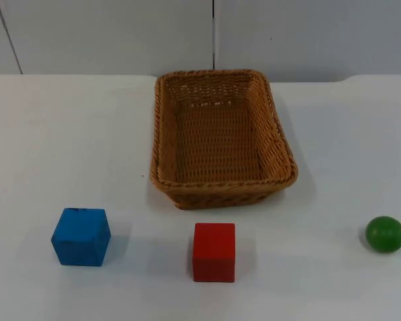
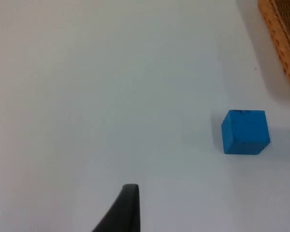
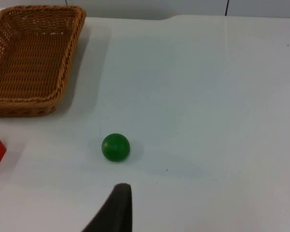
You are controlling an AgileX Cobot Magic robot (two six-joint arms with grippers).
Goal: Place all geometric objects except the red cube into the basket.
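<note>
Basket: a woven wicker basket (image 1: 224,137) stands toward the far middle of the table, nothing inside it, its far end near the wall.
Blue cube: the blue cube (image 1: 81,236) sits on the near left of the table, well apart from the basket, with bare white surface on every side.
Red cube: the red cube (image 1: 214,251) sits in the near middle, just in front of the basket's near wall but not touching it.
Green ball: the green ball (image 1: 385,234) lies at the near right, close to the picture's right edge in the top view, well apart from the red cube and the basket.
Open room: wide bare stretches lie left and right of the basket and between the three objects.
Table: a white table (image 1: 67,134) ends at a grey panelled wall (image 1: 307,33).
Left gripper: the left gripper (image 2: 128,205) shows one black fingertip above bare table; the blue cube (image 2: 245,132) lies ahead and off to one side, apart from it, the basket's corner (image 2: 282,34) beyond. I cannot tell whether it is spread or closed.
Right gripper: the right gripper (image 3: 117,205) shows one black fingertip; the green ball (image 3: 116,147) lies just ahead, not touching, the basket (image 3: 31,58) farther off. Its spread cannot be told either.
</note>
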